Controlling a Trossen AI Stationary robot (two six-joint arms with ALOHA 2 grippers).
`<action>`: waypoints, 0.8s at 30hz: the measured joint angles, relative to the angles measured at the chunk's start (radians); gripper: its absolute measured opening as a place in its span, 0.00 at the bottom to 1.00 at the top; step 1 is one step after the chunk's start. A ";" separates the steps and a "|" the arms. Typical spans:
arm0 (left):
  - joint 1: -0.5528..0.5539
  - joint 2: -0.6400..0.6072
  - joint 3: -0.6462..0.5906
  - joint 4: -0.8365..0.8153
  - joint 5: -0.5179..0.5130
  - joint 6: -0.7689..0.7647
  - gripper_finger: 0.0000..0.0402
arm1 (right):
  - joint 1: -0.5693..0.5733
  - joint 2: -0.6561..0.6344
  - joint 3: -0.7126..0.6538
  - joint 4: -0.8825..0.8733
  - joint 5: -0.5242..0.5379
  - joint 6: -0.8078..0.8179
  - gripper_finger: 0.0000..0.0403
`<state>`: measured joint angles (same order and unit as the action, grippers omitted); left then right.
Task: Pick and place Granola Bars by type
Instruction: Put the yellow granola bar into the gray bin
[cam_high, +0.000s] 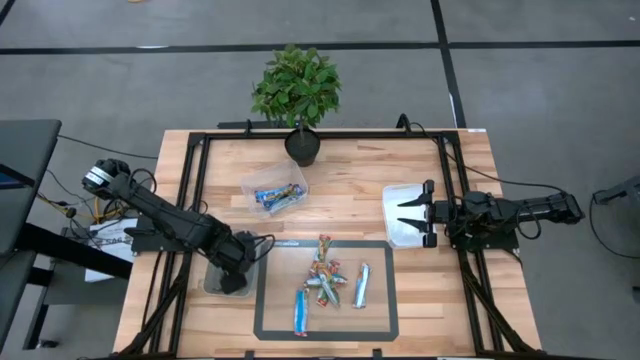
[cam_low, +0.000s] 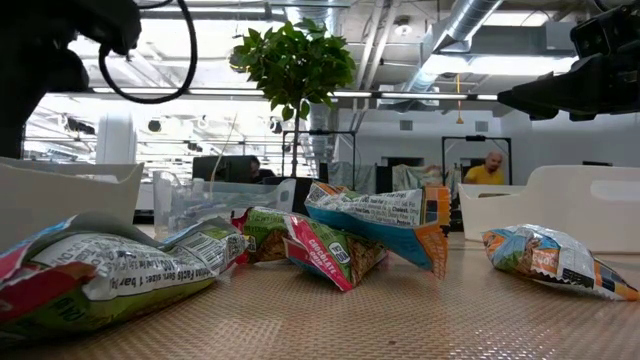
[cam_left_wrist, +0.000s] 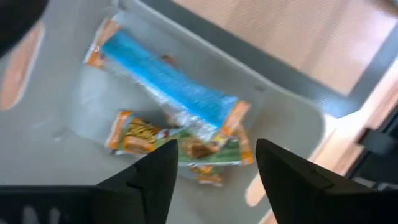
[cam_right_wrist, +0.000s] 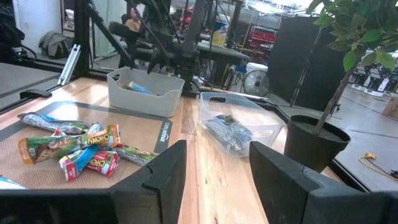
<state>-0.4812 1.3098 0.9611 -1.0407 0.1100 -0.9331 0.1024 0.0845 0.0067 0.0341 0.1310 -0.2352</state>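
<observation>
- High view: our left gripper (cam_high: 234, 281), fingers apart, hangs over its bin (cam_high: 212, 283); the bars (cam_high: 327, 280) lie just right.
- Right gripper (cam_high: 408, 216), also apart, waits farther off.

potted plant (cam_high: 297, 92), bins (cam_high: 275, 190), mat (cam_high: 326, 329)

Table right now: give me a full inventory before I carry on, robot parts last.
Granola bars on mat: about seven, blue and green/red, loose pile at the table's front centre.
Mat: one, tan with a dark border.
Bin by the plant: one, clear, holds blue bars.
Left bin: one, grey, holds one blue bar, one green-gold bar and at least one more beneath them.
Right bin: one, white.
Potted plant: one, green, at the far edge.
Left gripper: open, over the left bin.
Right gripper: open, over the white bin.
</observation>
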 joint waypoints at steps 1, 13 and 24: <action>-0.004 0.000 0.000 0.012 0.000 -0.013 0.54 | 0.000 0.000 0.000 0.000 0.000 0.000 0.42; -0.038 0.000 0.000 -0.010 -0.002 -0.045 0.59 | 0.000 0.000 0.000 0.000 0.000 0.000 0.42; -0.063 0.001 0.000 0.107 0.009 -0.043 0.59 | 0.000 0.000 0.000 0.000 0.000 0.000 0.42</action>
<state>-0.5442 1.3106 0.9611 -0.9341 0.1192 -0.9763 0.1021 0.0845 0.0063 0.0341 0.1310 -0.2352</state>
